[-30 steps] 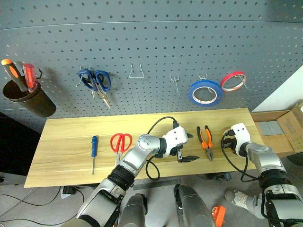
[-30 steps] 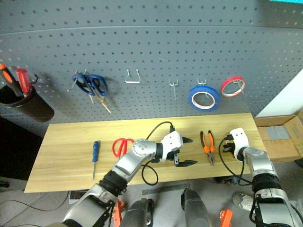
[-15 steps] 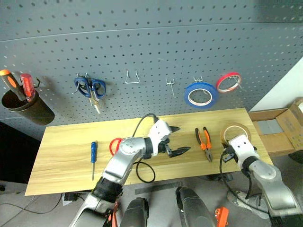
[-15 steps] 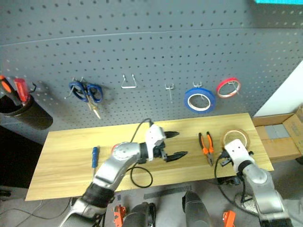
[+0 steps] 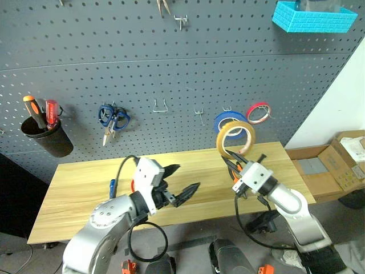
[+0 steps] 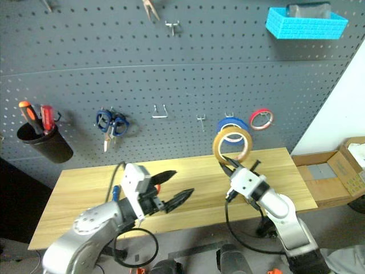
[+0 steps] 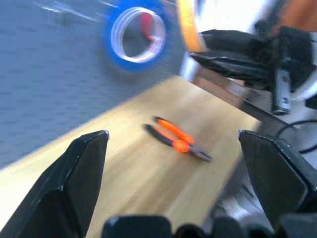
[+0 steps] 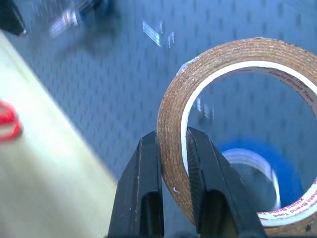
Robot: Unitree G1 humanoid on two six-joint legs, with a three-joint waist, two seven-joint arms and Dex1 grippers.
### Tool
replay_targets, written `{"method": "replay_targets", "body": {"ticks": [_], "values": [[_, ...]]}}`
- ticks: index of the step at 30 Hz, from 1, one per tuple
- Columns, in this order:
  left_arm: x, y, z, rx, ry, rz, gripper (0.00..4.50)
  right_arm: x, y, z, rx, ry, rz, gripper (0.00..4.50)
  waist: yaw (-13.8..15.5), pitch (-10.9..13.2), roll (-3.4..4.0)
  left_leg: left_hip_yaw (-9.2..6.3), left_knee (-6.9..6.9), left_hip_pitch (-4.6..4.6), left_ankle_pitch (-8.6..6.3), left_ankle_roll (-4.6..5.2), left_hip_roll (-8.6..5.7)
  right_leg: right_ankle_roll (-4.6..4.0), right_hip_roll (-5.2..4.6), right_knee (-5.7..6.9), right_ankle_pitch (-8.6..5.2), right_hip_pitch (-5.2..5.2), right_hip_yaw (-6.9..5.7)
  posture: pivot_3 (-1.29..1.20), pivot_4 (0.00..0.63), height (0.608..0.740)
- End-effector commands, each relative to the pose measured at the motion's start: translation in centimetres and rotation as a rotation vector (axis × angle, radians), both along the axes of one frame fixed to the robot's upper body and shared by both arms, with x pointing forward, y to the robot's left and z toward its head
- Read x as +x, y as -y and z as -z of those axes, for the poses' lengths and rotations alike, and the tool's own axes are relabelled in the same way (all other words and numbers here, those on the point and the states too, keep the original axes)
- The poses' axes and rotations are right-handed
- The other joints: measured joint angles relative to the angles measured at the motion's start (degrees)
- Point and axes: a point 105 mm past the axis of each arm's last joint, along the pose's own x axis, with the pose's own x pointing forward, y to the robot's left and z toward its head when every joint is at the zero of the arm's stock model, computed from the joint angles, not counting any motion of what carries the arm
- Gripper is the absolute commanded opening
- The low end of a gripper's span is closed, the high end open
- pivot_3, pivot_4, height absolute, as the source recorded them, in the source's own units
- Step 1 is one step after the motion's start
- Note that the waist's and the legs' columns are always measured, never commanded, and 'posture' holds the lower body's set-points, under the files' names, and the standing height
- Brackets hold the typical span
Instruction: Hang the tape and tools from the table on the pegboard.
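Grey pegboard (image 5: 171,63): large perforated panel behind the light wooden table (image 5: 74,182); steer the ring to a bare metal hook, hole square-on.
Tape (image 5: 235,137): yellow-tan ring raised near the blue roll (image 5: 223,119), clenched at its rim by the right gripper (image 8: 172,153).
Left gripper (image 5: 181,181): spread wide, empty.
Pliers (image 7: 178,140): orange-handled, on table.
Hidden: red scissors and blue screwdriver mostly behind the left arm.
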Motion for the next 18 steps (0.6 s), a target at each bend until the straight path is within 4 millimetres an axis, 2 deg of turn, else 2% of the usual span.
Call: {"method": "replay_targets", "body": {"ticks": [1,7,13,18], "values": [[1.1,-0.2,-1.7,0.009,0.088,-0.058,4.50,1.5,-2.2,0.0,0.005,-0.001,-0.073,0.11,0.9,-0.5,-0.03,-0.01,-0.01,0.00,0.00,0.00,0.00,0.00,0.01,0.01,0.01,0.00,-0.01,0.00,0.034,0.740],[4.3,1.4,-4.0,-0.015,0.179,-0.077,4.50,5.1,-4.4,0.0,0.012,-0.125,-0.134,0.11,3.3,-1.1,-0.10,-0.06,0.01,-0.02,0.05,-0.08,-0.07,-0.36,0.00,-0.04,0.33,0.03,-0.01,0.02,0.025,0.740],[4.9,1.5,-3.7,0.000,0.186,-0.056,4.50,7.7,-3.5,0.0,0.000,-0.194,-0.062,0.11,3.8,-1.8,-0.10,-0.05,-0.06,-0.02,0.03,-0.11,-0.05,-0.41,-0.02,-0.06,0.31,0.00,-0.01,0.01,0.034,0.740],[5.1,1.6,-3.6,0.004,0.188,-0.036,4.50,8.3,-3.0,-0.3,-0.008,-0.186,-0.025,0.11,3.6,-1.8,-0.09,0.03,-0.03,0.07,0.04,-0.10,-0.05,-0.40,-0.01,-0.01,0.33,0.04,0.04,0.00,0.042,0.740]]}}
